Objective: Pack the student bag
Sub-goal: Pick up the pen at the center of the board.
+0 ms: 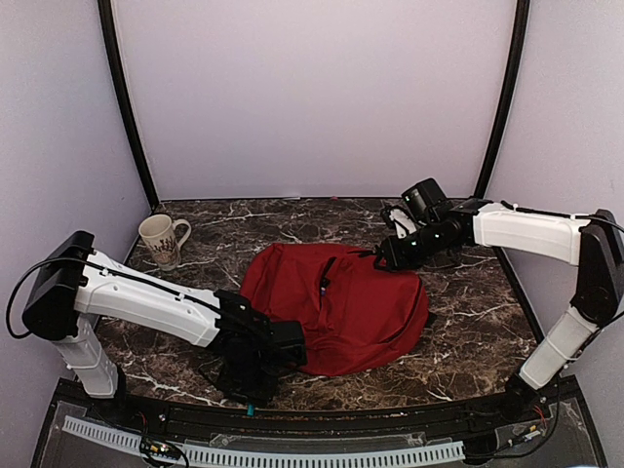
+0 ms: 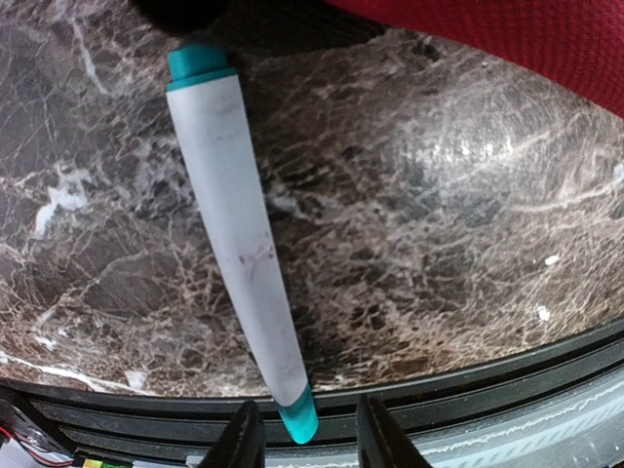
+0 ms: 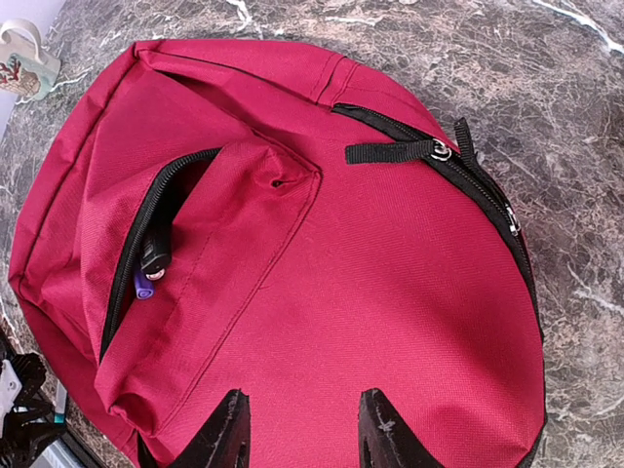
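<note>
The backpack [image 1: 336,307] lies at counter [image 1: 468,331] centre; mug [image 1: 162,239] behind it, left; marker [image 2: 239,234] before it, at near edge

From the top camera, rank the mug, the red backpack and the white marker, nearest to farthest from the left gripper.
1. White marker, at the left gripper, near edge.
2. Red backpack, just right of it.
3. Mug, far left corner.

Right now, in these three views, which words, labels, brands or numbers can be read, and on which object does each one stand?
No text can be read in any view.
On the mug: a dark print on its side, too small and blurred to read.
On the marker: only faint grey marks on the white barrel, no legible lettering.
On the student bag: no label or logo shows.
</note>
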You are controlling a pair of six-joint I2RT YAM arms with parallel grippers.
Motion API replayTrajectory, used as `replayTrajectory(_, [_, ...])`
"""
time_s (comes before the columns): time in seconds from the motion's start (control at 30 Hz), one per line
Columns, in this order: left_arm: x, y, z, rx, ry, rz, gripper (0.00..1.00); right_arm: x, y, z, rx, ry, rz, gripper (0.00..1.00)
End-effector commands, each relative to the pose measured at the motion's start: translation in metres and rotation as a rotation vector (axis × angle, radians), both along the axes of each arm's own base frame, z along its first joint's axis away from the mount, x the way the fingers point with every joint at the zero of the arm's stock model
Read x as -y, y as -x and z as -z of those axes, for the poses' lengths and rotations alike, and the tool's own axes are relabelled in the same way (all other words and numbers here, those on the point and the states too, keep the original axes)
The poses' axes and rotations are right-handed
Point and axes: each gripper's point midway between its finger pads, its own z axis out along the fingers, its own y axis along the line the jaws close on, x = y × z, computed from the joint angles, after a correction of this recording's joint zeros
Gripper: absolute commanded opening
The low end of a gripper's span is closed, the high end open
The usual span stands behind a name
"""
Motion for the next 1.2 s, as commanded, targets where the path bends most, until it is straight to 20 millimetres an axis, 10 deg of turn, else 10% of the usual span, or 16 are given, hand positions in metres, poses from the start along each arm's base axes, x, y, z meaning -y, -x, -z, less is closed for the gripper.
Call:
replayTrajectory(0.0, [-0.006, 0.003, 0.006, -0.002, -0.021, -0.029, 0.31, 0.000, -0.004, -0.007, 0.014, -0.016, -0.009, 0.40])
replayTrajectory(0.4, [-0.043, 0.014, 0.036, -0.040, -0.162, -0.078, 0.11, 0.003, -0.005, -0.007, 0.007, -0.008, -0.003, 0.39])
replayTrajectory(0.7, [-0.088, 0.016, 0.023, -0.009, -0.215, -0.196, 0.00, 0.006, -0.004, -0.012, 0.007, -0.007, 0.014, 0.38])
replayTrajectory(1.17, [-0.108, -0.056, -0.035, 0.201, -0.140, -0.265, 0.00, 0.006, -0.004, -0.036, 0.022, -0.049, 0.055, 0.38])
